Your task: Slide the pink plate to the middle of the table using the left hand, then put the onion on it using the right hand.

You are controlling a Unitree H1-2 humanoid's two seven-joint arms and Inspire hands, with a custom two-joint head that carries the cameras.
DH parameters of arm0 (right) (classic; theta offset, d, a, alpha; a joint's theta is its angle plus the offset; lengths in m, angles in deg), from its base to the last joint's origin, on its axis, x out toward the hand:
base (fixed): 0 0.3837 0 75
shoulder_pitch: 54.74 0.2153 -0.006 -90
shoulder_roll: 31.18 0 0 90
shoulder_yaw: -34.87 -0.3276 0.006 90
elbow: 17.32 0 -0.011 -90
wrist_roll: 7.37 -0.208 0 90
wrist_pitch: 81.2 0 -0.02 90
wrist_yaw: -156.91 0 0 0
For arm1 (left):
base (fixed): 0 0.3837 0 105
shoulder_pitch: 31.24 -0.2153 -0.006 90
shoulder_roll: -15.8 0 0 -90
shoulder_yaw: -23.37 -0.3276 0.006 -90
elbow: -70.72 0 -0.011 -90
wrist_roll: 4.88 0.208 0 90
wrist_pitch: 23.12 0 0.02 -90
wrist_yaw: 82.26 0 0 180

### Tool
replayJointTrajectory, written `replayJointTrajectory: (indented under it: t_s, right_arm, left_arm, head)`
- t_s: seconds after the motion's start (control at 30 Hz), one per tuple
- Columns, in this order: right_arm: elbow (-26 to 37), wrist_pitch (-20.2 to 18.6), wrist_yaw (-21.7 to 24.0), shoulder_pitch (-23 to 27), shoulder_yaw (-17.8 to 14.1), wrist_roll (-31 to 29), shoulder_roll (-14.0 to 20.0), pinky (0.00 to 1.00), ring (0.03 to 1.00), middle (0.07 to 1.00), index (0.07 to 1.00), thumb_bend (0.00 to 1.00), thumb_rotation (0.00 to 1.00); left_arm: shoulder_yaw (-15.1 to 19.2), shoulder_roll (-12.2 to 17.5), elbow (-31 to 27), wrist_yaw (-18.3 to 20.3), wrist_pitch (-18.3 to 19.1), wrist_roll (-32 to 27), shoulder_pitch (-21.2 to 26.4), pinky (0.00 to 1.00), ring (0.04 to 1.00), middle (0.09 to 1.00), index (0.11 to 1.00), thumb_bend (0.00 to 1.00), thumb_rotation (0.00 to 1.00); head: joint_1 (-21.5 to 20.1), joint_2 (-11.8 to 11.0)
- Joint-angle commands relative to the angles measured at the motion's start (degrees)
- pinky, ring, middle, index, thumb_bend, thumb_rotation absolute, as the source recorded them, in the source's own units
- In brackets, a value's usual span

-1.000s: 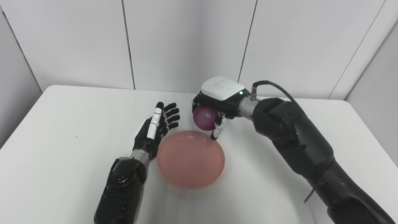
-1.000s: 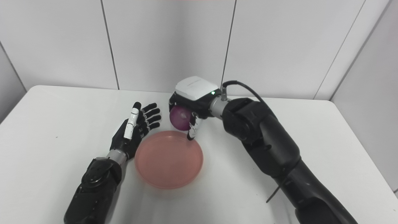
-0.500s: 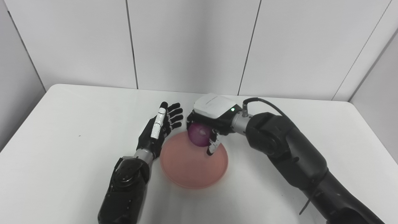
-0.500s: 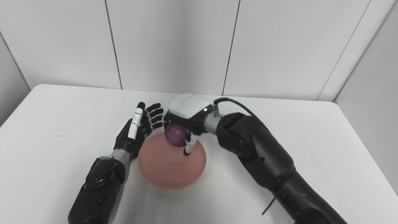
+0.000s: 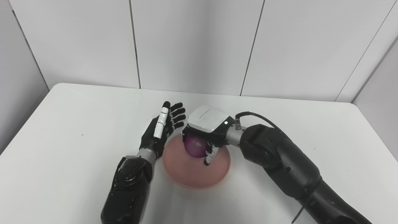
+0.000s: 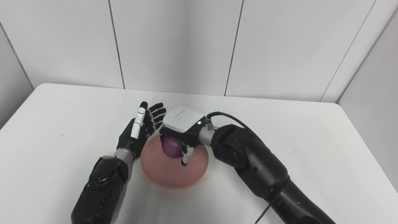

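Observation:
The pink plate [image 5: 199, 172] lies on the white table near its middle. My right hand [image 5: 203, 132] is shut on the purple onion [image 5: 194, 147] and holds it over the far part of the plate, close to its surface; I cannot tell whether the onion touches it. My left hand [image 5: 161, 129] is open with fingers spread, upright on the table just left of the plate's far-left rim, holding nothing. The same scene shows in the right eye view, with the onion [image 6: 171, 147] above the plate [image 6: 174, 174].
The white table [image 5: 62, 140] has a grey wall behind it and edges at left and right. A black cable [image 5: 258, 115] loops off my right wrist. A small dark speck [image 5: 82, 134] marks the table at left.
My right hand has carried the onion from beyond the plate's far rim to over the plate and lower. The camera has shifted. My left hand has stayed beside the plate.

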Motion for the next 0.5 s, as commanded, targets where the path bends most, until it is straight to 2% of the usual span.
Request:
replayJointTrajectory:
  t_s: [0.0,0.23,0.37,0.47]
  right_arm:
    - [0.60,2.36,-2.25,1.58,-0.44,-0.12,-0.32,0.39,0.450,0.463,0.510,0.53,0.00]
    - [-0.30,3.23,-2.87,1.22,-0.23,0.72,-0.76,0.39,0.436,0.457,0.510,0.53,0.00]
    - [0.41,3.30,-2.44,1.03,-0.03,1.42,-0.52,0.34,0.400,0.444,0.519,0.52,0.00]
    - [0.81,3.32,-2.03,0.61,0.00,1.45,-0.31,0.38,0.438,0.451,0.520,0.52,0.00]
  left_arm:
    - [-0.63,-0.84,3.89,-0.86,3.72,0.82,-2.97,0.82,0.824,0.826,0.780,0.61,0.96]
    - [-0.57,-0.97,4.71,-0.83,3.27,0.64,-2.94,0.83,0.821,0.830,0.784,0.62,0.96]
    - [-0.68,-1.27,4.33,-1.13,3.53,0.83,-3.09,0.82,0.820,0.824,0.773,0.62,0.96]
    - [-0.66,-1.43,4.77,-1.23,3.29,0.86,-2.96,0.82,0.819,0.825,0.773,0.62,0.96]
  head:
    - [0.20,-0.15]
    - [0.63,-1.18]
    - [1.42,-1.35]
    - [1.20,-1.38]
